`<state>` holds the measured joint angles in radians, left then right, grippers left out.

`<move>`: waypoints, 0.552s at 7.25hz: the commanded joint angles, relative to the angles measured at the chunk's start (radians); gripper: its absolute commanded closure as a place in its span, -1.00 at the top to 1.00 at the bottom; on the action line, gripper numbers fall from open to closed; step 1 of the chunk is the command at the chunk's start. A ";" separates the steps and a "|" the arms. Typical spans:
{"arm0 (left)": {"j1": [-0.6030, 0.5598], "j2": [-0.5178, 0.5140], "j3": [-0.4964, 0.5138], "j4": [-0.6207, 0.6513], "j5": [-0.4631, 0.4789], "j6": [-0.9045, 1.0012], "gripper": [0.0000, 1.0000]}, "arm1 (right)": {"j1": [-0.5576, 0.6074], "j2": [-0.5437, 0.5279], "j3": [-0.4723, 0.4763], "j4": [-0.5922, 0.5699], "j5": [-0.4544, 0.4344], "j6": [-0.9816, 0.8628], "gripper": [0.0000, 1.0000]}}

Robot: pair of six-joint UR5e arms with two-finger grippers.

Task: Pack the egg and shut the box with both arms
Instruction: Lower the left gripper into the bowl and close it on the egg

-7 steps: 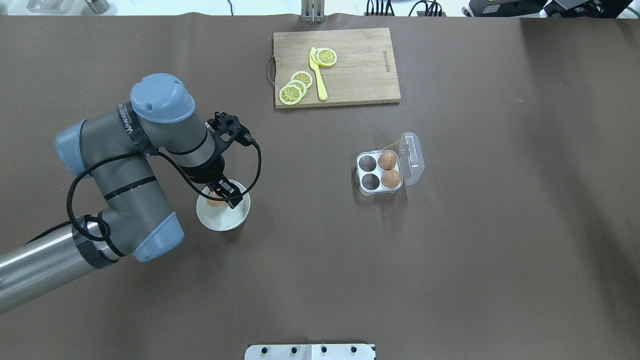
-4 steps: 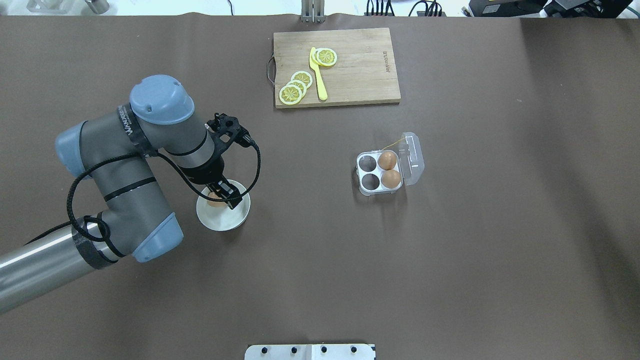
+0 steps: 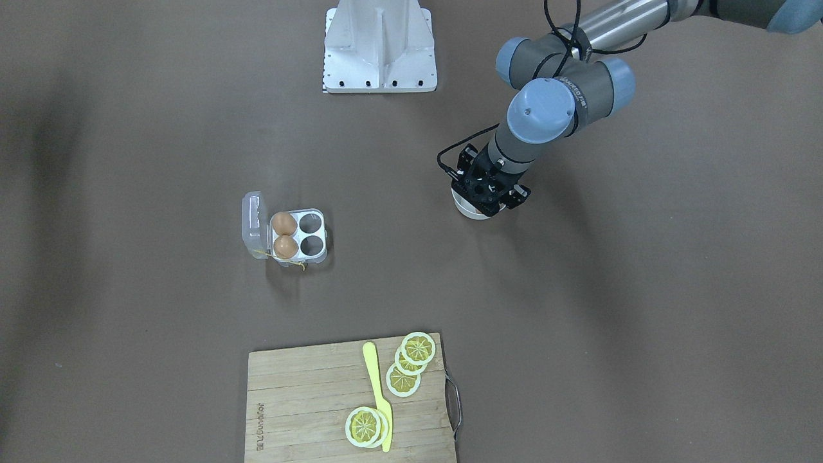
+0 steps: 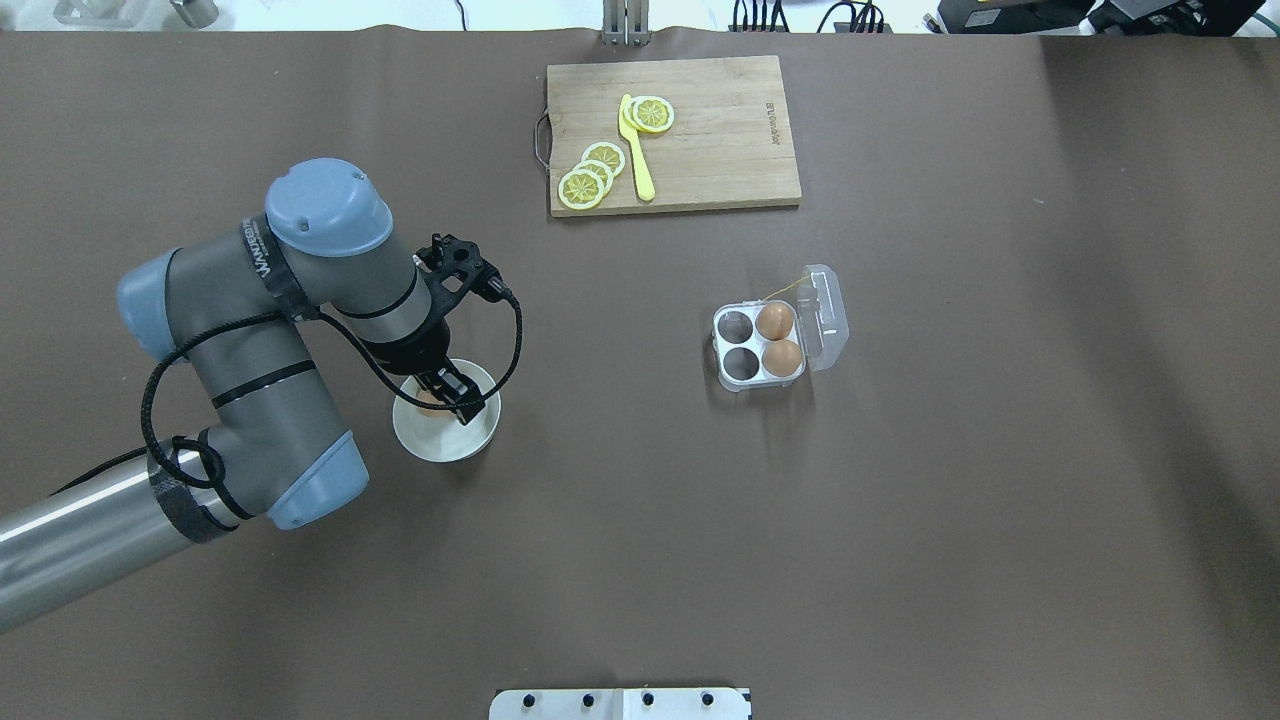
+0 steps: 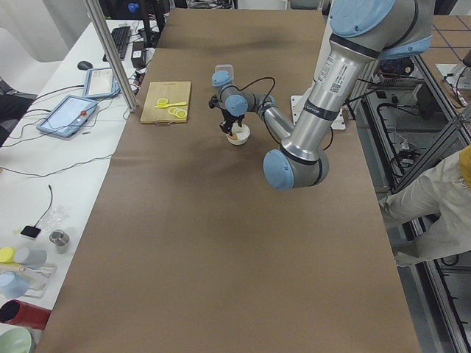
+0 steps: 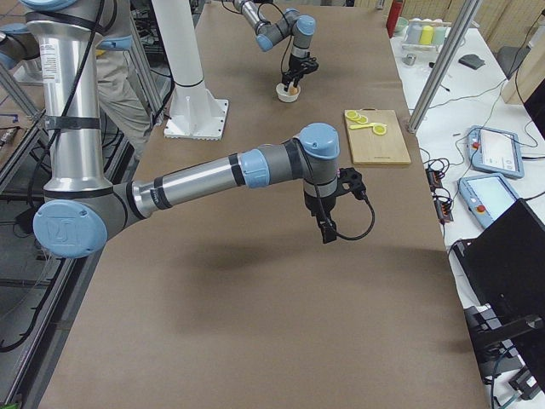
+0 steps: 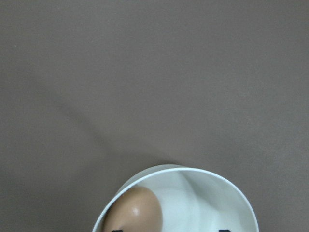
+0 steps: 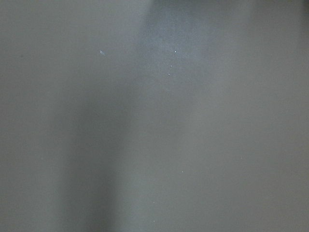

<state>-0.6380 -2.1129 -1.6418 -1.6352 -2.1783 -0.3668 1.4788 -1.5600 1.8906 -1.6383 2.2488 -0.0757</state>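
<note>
My left gripper [image 4: 447,393] reaches down into a round white bowl [image 4: 470,437]. A light-brown egg [image 4: 428,401] lies in the bowl, also shown in the left wrist view [image 7: 137,210]. There the fingertips just show at the bottom edge, wide apart, with the egg by the left one, so the gripper is open. The clear box [image 4: 757,343] stands mid-table with its lid [image 4: 826,315] folded open. It holds two eggs [image 4: 774,321] [image 4: 782,357] in its right cells, and the two left cells are empty. My right gripper [image 6: 328,228] hangs above bare table; I cannot tell if it is open or shut.
A wooden cutting board [image 4: 720,140] with lemon slices [image 4: 590,175] and a yellow knife [image 4: 636,150] lies at the far edge. The white robot base [image 3: 379,48] is at the near edge. Brown table cover [image 4: 1000,450] stretches around the box.
My left arm has sunk slightly and its gripper has gone a little deeper into the bowl by the egg. The box and its eggs have not moved.
</note>
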 commanded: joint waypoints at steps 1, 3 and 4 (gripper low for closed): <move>0.006 0.001 0.003 0.000 0.000 0.000 0.47 | 0.000 0.000 0.001 0.000 0.000 0.000 1.00; 0.006 0.001 0.022 -0.017 0.000 0.002 0.47 | 0.000 0.000 0.001 0.000 0.000 -0.001 1.00; 0.006 0.001 0.051 -0.052 0.000 0.002 0.46 | 0.000 0.000 0.001 0.000 0.000 -0.001 1.00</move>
<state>-0.6326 -2.1123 -1.6184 -1.6549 -2.1783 -0.3654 1.4788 -1.5605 1.8913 -1.6383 2.2488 -0.0765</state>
